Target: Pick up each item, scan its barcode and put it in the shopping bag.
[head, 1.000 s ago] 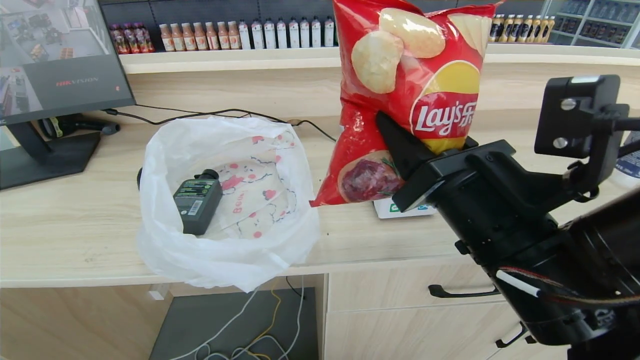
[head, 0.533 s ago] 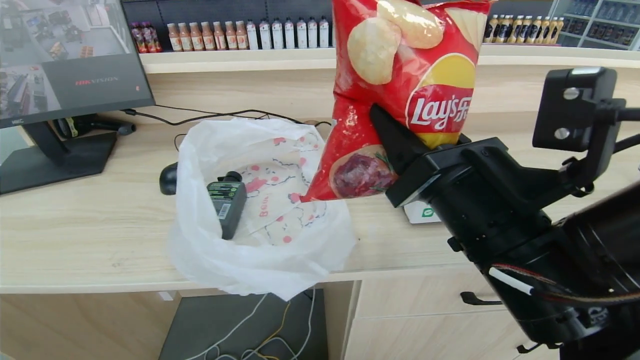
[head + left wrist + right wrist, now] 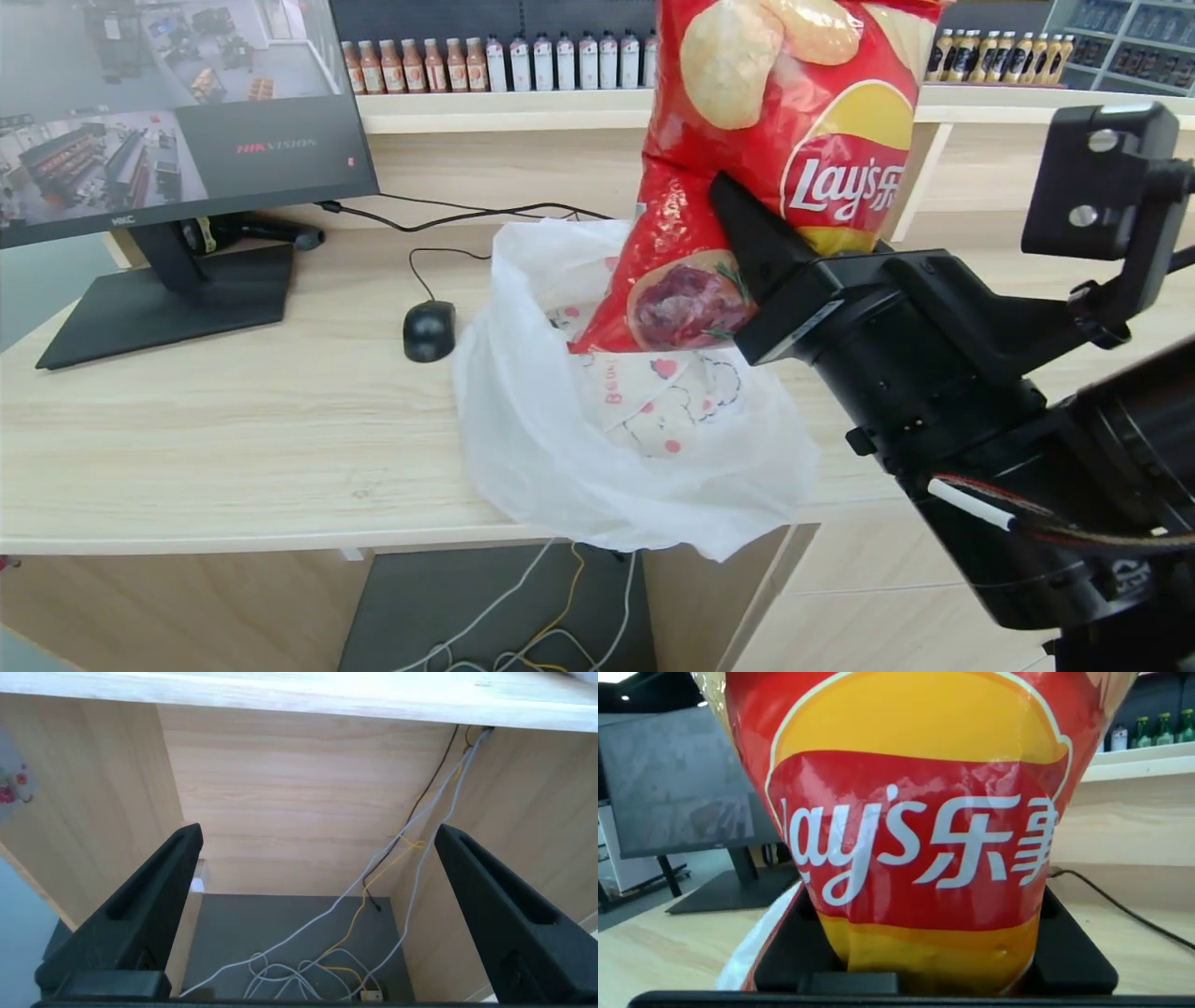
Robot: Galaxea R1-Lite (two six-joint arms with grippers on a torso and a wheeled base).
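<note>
Left claw point(image 3: 318, 835): fingers spread wide, nothing held, positioned low and facing the recess under the desk point(image 3: 233, 420).

Shopping bag point(image 3: 560, 448): mouth open, standing at the desk's front edge with its lower folds overhanging that edge. Pink-printed material is visible inside.

Chip bag point(image 3: 794, 159): upright, clear of the desk, with its lower corner over the shopping bag's mouth.

Right claw point(image 3: 794, 229): closed on the chip bag's lower half.

Status (judged): pickup complete and item positioned for deposit. Scan completion cannot be confirmed. Remaining: lower the item and release it.
</note>
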